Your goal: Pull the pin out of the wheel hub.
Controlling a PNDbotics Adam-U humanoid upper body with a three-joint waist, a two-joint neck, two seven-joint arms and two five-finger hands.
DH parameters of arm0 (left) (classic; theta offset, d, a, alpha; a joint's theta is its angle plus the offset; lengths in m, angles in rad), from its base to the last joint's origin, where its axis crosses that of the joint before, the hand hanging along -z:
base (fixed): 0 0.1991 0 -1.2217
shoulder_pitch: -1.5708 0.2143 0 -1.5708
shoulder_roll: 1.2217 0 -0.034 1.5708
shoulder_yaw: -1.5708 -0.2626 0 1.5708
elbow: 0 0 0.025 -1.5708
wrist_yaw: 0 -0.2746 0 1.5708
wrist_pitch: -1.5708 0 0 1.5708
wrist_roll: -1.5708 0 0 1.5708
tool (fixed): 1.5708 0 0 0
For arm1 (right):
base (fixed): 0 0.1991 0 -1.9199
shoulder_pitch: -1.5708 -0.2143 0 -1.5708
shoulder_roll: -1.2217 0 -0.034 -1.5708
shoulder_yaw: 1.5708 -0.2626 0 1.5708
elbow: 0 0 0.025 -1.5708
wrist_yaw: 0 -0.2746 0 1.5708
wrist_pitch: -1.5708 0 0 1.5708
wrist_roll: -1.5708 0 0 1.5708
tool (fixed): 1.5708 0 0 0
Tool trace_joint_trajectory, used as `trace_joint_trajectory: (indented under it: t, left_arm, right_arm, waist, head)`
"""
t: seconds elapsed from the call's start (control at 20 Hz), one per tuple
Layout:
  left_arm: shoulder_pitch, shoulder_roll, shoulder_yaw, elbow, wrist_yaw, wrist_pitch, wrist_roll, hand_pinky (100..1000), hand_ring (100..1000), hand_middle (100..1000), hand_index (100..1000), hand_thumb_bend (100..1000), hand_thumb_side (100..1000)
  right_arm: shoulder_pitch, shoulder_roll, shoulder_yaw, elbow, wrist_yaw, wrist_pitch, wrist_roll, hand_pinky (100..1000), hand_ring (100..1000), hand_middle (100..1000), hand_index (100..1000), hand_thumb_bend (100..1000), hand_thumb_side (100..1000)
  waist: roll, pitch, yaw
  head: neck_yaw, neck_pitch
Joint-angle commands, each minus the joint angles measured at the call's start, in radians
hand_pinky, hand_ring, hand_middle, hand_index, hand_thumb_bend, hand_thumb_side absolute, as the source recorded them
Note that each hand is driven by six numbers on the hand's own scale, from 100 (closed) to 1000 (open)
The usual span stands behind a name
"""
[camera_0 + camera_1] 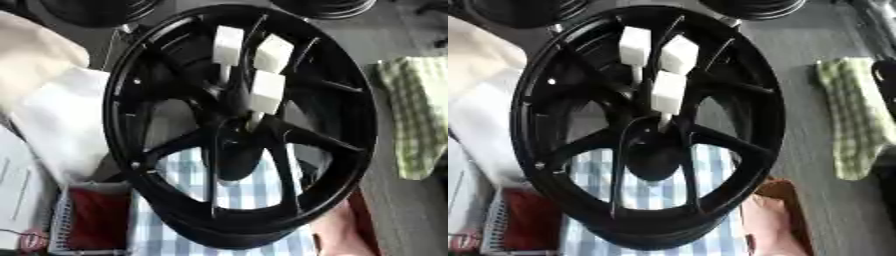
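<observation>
No robot fingers appear in either view, so their state cannot be told. From left to right: a white cloth [61, 115] on the bench, then the black wheel hub [241, 125] standing over a blue checked cloth [188, 175], and a green checked towel [420, 120]. Three white-headed pins [266, 92] stick from the hub's centre; they look light and rigid, best gripped by the blocky heads.
</observation>
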Motion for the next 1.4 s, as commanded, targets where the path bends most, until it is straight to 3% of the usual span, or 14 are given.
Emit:
trace_joint_trajectory:
  t: [0.05, 0.25, 0.4, 0.5, 0.85, 1.1, 1.4]
  left_arm:
    - [-0.023, 0.047, 0.007, -0.018, -0.05, 0.007, -0.016, 704, 839, 846, 813, 676, 701]
    - [-0.07, 0.131, -0.036, -0.047, -0.251, 0.058, -0.136, 735, 837, 835, 840, 678, 707]
    - [-0.114, 0.212, -0.086, -0.074, -0.425, 0.127, -0.337, 762, 836, 830, 844, 665, 743]
    - [-0.141, 0.263, -0.115, -0.093, -0.482, 0.155, -0.485, 768, 836, 828, 843, 655, 753]
    - [-0.192, 0.42, -0.196, -0.112, -0.475, 0.138, -0.901, 808, 843, 833, 858, 638, 719]
    - [-0.261, 0.455, -0.24, -0.097, -0.473, 0.116, -1.191, 823, 846, 818, 863, 610, 718]
    - [-0.349, 0.465, -0.307, -0.079, -0.502, 0.111, -1.34, 831, 850, 823, 870, 614, 712]
  right_arm:
    - [-0.015, -0.024, -0.013, -0.007, 0.01, -0.003, 0.002, 832, 737, 675, 719, 254, 523]
    - [-0.013, -0.027, -0.012, -0.007, 0.012, -0.002, 0.002, 831, 737, 675, 719, 253, 524]
    - [-0.012, -0.029, -0.008, -0.003, 0.015, 0.0, 0.005, 831, 736, 675, 719, 252, 525]
    - [-0.011, -0.03, -0.005, 0.0, 0.018, 0.001, 0.007, 831, 736, 674, 719, 251, 526]
    - [-0.009, -0.039, 0.003, 0.009, 0.03, 0.002, 0.014, 831, 734, 673, 717, 249, 527]
    - [-0.012, -0.038, 0.011, 0.014, 0.036, 0.004, 0.021, 831, 734, 672, 717, 243, 530]
    - [-0.016, -0.039, 0.018, 0.02, 0.044, 0.005, 0.027, 831, 734, 673, 717, 240, 532]
  waist:
    - [0.003, -0.012, -0.001]
    - [0.006, -0.013, -0.006]
    - [0.009, -0.015, -0.009]
    - [0.011, -0.017, -0.009]
    - [0.02, -0.023, -0.006]
    - [0.023, -0.028, -0.005]
    - [0.026, -0.031, -0.008]
  head:
    - [0.006, 0.003]
    - [0.009, 0.006]
    - [0.01, 0.006]
    - [0.009, 0.006]
    - [-0.003, -0.002]
    - [-0.004, -0.004]
    - [0.001, -0.003]
